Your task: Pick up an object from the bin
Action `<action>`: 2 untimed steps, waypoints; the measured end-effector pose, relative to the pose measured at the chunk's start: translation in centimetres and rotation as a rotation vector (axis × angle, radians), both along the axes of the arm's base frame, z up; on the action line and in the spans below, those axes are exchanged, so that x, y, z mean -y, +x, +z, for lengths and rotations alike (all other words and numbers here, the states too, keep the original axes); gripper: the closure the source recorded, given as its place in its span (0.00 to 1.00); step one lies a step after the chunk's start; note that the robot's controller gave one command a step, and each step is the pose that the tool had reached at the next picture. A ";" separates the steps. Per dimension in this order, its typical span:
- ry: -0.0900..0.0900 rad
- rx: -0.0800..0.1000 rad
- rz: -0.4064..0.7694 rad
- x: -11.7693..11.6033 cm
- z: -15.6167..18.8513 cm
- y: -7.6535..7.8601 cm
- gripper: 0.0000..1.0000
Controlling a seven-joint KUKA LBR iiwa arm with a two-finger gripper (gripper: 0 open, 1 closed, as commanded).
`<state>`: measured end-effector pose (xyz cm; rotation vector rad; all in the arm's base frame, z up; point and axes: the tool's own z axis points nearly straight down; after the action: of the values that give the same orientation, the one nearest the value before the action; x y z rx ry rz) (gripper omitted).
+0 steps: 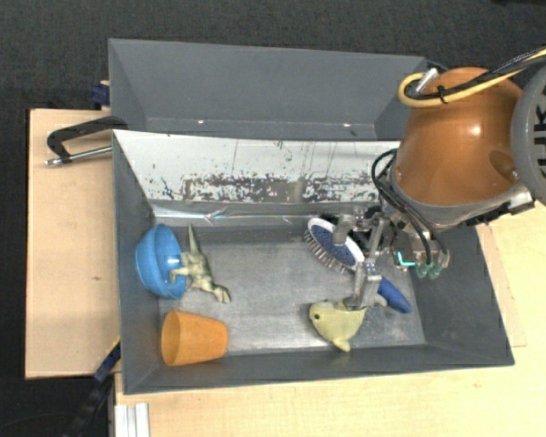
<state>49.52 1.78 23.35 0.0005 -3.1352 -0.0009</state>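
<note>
Yellow-green and soft-looking, a small rounded toy (335, 322) with a pointed end lies on the floor of the grey metal bin (271, 291), at about 4 o'clock from the floor's middle and close to the near wall. The gripper (361, 304) is down inside the bin, with its tip at the toy's 1 o'clock edge and either touching it or just above it. I cannot tell whether the fingers are spread, pressed together or pinching the toy, because they read as one narrow metal shape against the toy's rim.

Just beyond the toy, toward 12 o'clock, lies a blue hairbrush (331, 242) with a white-edged head and dark bristles. Its head is near the foot of the far wall. Its handle runs toward 4 o'clock, passes under the gripper's body and shows again as a blue tip at 3 o'clock of the toy. Above the gripper, at 2 o'clock of the bin, sit the wrist's orange cover (455, 144) and its cables.

The other things are well apart from the toy, on the 9 o'clock side of the floor. A round blue plastic thing (157, 260), like a bowl or ball, sits against the wall there. A pale toy animal (201, 275) with legs and a long tail touches it at 3 o'clock. An orange cup (193, 338) lies on its side at 7 o'clock, in the near corner.
</note>
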 end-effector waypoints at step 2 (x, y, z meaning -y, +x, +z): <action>0.001 0.006 0.206 3.4 -14.5 0.4 1.00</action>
<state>49.88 -1.64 8.81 0.3235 -3.1244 -0.0020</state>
